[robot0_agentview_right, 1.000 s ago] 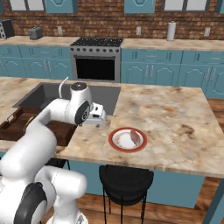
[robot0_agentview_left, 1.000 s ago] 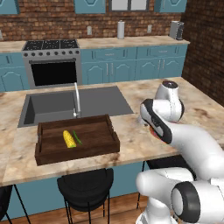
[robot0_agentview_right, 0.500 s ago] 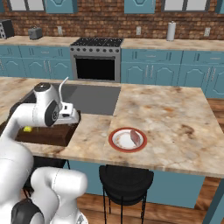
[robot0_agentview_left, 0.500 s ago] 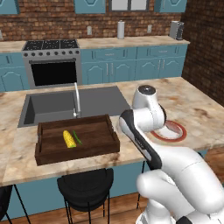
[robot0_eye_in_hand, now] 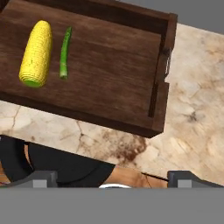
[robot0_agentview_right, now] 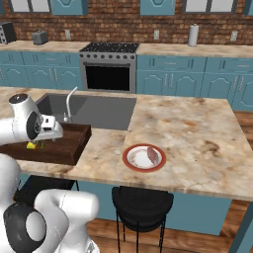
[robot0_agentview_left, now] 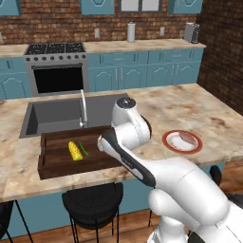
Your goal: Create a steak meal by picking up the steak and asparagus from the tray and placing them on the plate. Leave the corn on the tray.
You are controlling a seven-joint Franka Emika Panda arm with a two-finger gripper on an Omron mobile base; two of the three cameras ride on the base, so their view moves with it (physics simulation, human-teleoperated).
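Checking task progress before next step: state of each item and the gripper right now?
steak: lying on the plate, off the tray
plate: on the counter right of the tray, holding the steak
asparagus: lying flat in the tray beside the corn, not yet picked
corn: lying in the tray
tray: on the counter by the sink
gripper: open, empty, above the tray's near edge

Yellow corn [robot0_eye_in_hand: 36, 53] (bumpy kernels), green asparagus [robot0_eye_in_hand: 64, 52], dark brown tray [robot0_eye_in_hand: 113, 83] — pinkish steak [robot0_agentview_right: 152, 156] on red-rimmed white plate [robot0_agentview_right: 132, 160].
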